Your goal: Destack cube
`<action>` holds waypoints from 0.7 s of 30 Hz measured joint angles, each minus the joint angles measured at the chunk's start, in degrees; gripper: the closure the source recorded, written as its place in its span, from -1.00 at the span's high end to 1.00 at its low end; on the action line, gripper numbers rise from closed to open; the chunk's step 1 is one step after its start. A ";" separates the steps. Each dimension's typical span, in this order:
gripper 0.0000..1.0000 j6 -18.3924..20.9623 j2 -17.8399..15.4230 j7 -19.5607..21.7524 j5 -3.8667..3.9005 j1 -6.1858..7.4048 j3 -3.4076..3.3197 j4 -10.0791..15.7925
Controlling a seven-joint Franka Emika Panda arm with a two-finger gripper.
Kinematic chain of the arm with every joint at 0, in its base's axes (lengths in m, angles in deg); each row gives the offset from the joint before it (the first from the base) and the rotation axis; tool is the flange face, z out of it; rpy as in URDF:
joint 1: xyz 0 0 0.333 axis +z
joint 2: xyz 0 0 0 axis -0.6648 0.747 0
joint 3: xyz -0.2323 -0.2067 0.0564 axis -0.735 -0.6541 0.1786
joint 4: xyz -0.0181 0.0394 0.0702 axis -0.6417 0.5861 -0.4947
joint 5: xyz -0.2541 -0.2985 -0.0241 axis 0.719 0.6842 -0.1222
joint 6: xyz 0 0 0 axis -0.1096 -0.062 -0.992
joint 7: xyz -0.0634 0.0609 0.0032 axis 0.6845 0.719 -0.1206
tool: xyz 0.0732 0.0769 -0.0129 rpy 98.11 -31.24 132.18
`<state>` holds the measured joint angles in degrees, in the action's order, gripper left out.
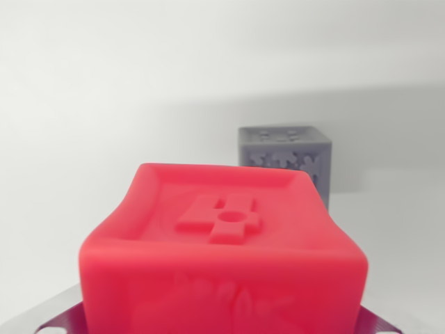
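End effector (222, 327): only two metal finger tips show, at the bottom corners of the wrist view, one on each side of the red cube; they appear clamped on its flanks, though the contact itself is hidden below the frame edge.
Red cube (226, 257): fills the lower half of the wrist view, very close to the camera, its recessed upper face bearing a raised cross-like emblem with a round hole; the near face carries faint relief.
Grey cube (286, 158): sits beyond the red one, slightly toward the wrist view's right, resting on the table with patterned relief on its faces; its lower left is hidden behind the red cube.
Table (83, 125): plain white, merging into a pale backdrop, with a soft shadow band behind the grey cube.
Step in hand: judged as carrying the red cube away, the two cubes now looking apart.
Next move: probably lowering the red cube onto bare table well clear of the grey one, then releasing.
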<state>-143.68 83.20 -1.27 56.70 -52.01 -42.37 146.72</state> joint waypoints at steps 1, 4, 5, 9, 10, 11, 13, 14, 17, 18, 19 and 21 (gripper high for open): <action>-1.00 0.00 0.02 0.37 0.00 0.16 0.07 -0.04; -1.00 0.03 0.12 1.46 0.00 0.65 0.31 -0.16; -1.00 0.03 0.14 1.70 0.00 0.74 0.37 -0.19; -1.00 0.05 0.26 3.18 0.00 1.41 0.66 -0.33; -1.00 0.05 0.28 3.35 0.00 1.48 0.71 -0.35; -1.00 0.06 0.32 3.70 0.00 1.64 0.79 -0.38; -1.00 0.07 0.39 4.40 0.00 1.96 0.96 -0.47; -1.00 0.08 0.43 4.72 0.00 2.10 1.04 -0.51; -1.00 0.11 0.51 5.61 0.00 2.44 1.26 -0.64; -1.00 0.12 0.54 5.97 0.00 2.59 1.34 -0.69; -1.00 0.14 0.58 6.37 0.00 2.75 1.41 -0.74; -1.00 0.18 0.67 7.10 0.00 3.08 1.58 -0.88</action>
<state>-143.50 83.88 5.82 56.71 -48.93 -40.79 145.83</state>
